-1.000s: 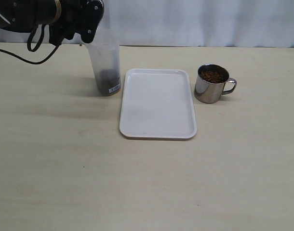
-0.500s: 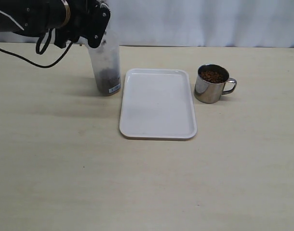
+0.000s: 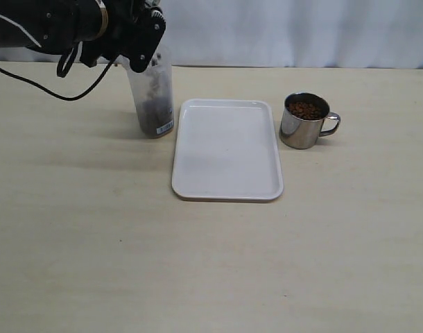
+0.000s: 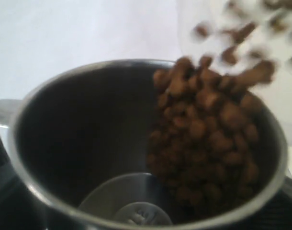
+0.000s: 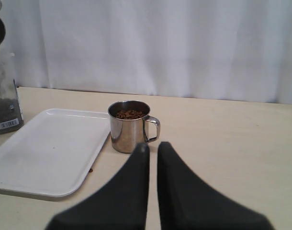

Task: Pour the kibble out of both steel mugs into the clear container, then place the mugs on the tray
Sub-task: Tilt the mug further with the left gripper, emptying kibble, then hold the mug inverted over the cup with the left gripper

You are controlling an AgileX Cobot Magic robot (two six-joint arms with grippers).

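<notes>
The left gripper, clamped wide on the first steel mug, was pouring kibble into the clear container at the tray's ten o'clock; the full second steel mug at two o'clock and both placements remained, with the right gripper closed on nothing.

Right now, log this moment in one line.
phase: first pour | left gripper: held mug tipped, kibble falling into clear container | right gripper: shut, empty | second mug: full, beside tray

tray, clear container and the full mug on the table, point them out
tray [image 3: 227, 156], exterior view, bare floor near its middle
clear container [image 3: 153, 111], exterior view, lower wall above the label
full mug [image 3: 299, 132], exterior view, shiny side wall
</notes>
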